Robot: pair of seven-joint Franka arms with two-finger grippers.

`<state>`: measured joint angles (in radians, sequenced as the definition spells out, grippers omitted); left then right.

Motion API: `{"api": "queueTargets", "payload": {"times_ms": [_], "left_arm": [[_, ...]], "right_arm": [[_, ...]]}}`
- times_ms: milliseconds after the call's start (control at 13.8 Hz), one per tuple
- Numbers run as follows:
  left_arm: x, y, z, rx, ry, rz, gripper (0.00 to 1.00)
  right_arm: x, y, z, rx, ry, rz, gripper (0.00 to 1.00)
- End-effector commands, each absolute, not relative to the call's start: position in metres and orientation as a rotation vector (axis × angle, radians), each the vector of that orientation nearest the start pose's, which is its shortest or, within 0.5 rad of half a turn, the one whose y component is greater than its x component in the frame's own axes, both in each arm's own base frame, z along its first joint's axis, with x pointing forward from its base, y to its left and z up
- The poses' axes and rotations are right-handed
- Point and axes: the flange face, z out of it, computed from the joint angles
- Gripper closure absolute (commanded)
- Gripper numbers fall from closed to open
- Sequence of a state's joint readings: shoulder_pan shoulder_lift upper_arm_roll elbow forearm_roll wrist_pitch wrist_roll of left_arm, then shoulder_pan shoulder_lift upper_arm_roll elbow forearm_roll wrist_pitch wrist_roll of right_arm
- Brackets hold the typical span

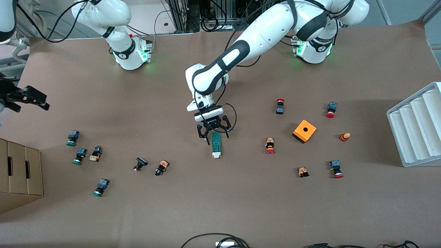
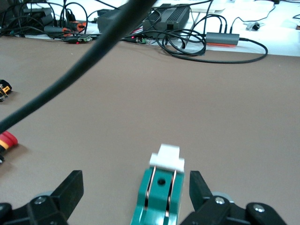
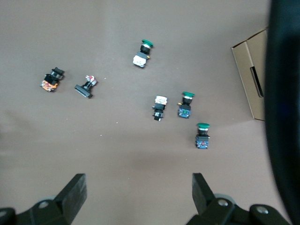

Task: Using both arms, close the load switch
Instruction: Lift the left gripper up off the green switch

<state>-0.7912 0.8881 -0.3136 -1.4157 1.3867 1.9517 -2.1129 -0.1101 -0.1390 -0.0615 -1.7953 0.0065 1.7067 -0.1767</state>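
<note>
Front view, load switch: flat mid-table, white end toward the camera
Left gripper: low over its farther end; fingers apart, straddling it, no contact visible
Right gripper: waits over table edge; fingers spread, empty

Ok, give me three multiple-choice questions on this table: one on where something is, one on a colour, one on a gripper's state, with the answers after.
1. Where is the left gripper?
A. Over the orange box
B. At the load switch, a finger at each side of it
C. Over the cardboard box

2. What colour is the box with a hole?
A. Orange
B. Blue
C. White

3. How are the right gripper's fingers?
A. Shut on a push button
B. Shut on nothing
C. Open, holding nothing

Answers: 1 B, the left wrist view shows the green bar between its spread fingers. 2 A, its top and sides are orange. 3 C, the right wrist view shows bare table between its fingers, with the arm waiting at the table's edge.
</note>
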Motion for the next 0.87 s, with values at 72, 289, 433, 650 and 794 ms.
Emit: {"api": "queueTargets", "payload": {"times_ms": [72,289,433,650,794], "left_arm": [[0.458,-0.577,0.255,-2.682,-0.488,-1.193,0.0],[0.483,-0.568,0.298,-2.746,-0.437,-1.038,0.0],[0.504,-0.548,0.338,-2.796,-0.351,-0.893,0.0],[0.517,-0.533,0.373,-2.855,-0.211,-0.765,0.0],[0.539,-0.506,0.397,-2.883,-0.201,-0.711,0.0]], "right_arm": [[0.517,-0.099,0.611,-3.145,-0.006,-0.106,0.0],[0.518,-0.097,0.612,-3.145,-0.013,-0.108,0.0],[0.52,-0.094,0.61,-3.145,-0.018,-0.104,0.0],[0.521,-0.091,0.611,-3.135,-0.023,-0.113,0.0],[0.519,-0.092,0.61,-3.134,-0.028,-0.102,0.0]]}}
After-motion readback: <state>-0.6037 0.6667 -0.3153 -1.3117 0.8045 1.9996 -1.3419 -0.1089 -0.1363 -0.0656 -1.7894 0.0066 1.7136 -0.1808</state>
